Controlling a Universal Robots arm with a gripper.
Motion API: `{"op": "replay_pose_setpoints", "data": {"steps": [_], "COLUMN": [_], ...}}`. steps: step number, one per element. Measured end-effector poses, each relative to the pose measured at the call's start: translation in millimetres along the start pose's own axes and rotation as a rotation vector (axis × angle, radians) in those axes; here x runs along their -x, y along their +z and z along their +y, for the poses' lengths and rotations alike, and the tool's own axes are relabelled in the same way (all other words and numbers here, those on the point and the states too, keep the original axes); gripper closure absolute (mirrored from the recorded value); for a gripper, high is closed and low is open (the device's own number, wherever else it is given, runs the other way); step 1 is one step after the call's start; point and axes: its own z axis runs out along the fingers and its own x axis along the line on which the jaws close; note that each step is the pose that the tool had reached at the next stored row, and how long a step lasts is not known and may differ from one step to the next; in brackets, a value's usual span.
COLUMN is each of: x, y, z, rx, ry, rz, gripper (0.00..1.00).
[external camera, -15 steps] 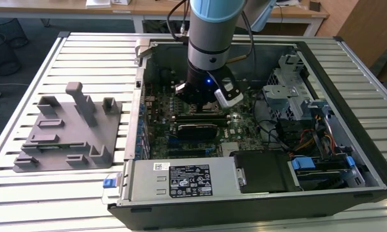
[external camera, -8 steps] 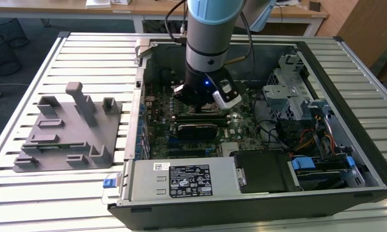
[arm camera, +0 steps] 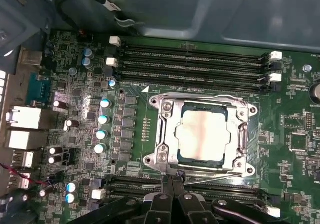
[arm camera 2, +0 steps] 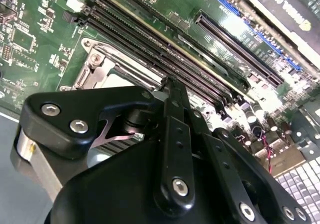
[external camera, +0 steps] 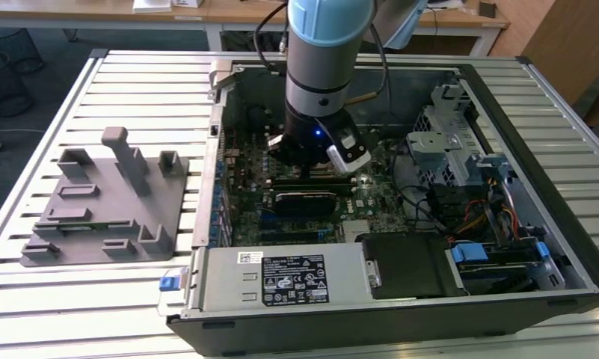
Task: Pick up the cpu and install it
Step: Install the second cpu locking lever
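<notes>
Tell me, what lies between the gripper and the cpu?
In the first wrist view, the socket's metal frame lies between the gripper and the cpu, which sits in the socket.

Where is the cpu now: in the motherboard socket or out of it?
In. In the first wrist view the cpu lies flat inside the metal socket frame, its silver top showing.

Your arm [external camera: 322,67] stands upright, wrist pointing straight down; your gripper [arm camera: 172,180] hangs low, its fingers pressed together.
</notes>
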Motion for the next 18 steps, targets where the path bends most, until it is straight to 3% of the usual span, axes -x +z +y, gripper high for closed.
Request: {"op": "replay_pose_setpoints", "data": {"steps": [4,9,15,18], "x": [-0.7,-8.3,-11.3,-11.7], "y": [4.2,5.4,8.1,8.9], "z": [-0.5,-1.1,-2.6,-4.3], "rx": [0.0025,0.0173,0.0216,0.0281], "ry": [0.000,0.000,0.000,0.000], "rz": [-0.0001,-0.0012,-0.0015,-0.0021], "gripper": [0.89,0.89,0.89,0.89]}}
